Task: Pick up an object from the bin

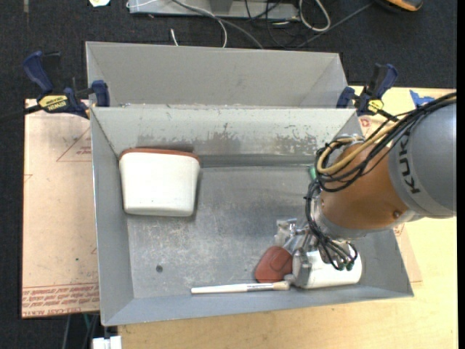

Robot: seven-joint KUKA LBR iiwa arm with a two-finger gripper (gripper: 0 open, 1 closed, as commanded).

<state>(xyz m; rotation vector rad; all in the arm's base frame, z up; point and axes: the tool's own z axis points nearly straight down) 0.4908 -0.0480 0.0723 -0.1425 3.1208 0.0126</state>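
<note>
The gripper (294, 251) is low in the near right part of the bin (218, 227), below the arm's orange wrist cover and its loops of cable. Whether it is open or closed I cannot tell, as the wrist hides most of it, and nothing can be seen held in it.

Just to its left, touching or nearly so, lies a small reddish-brown rounded lump (272, 265). This is the closest thing to the gripper, so it is the likeliest pick. A thin white stick (236, 289) lies along the near wall, its right end just below the lump. A white flat thing (340, 275) sits partly under the wrist in the near right corner. A large white box (160, 184) rests well apart at the far left.

The lump looks light and smooth. Being rounded, it may roll or squirt out under a pinch. The safest hold is probably across its narrower middle, coming straight down and keeping clear of the stick.
</note>
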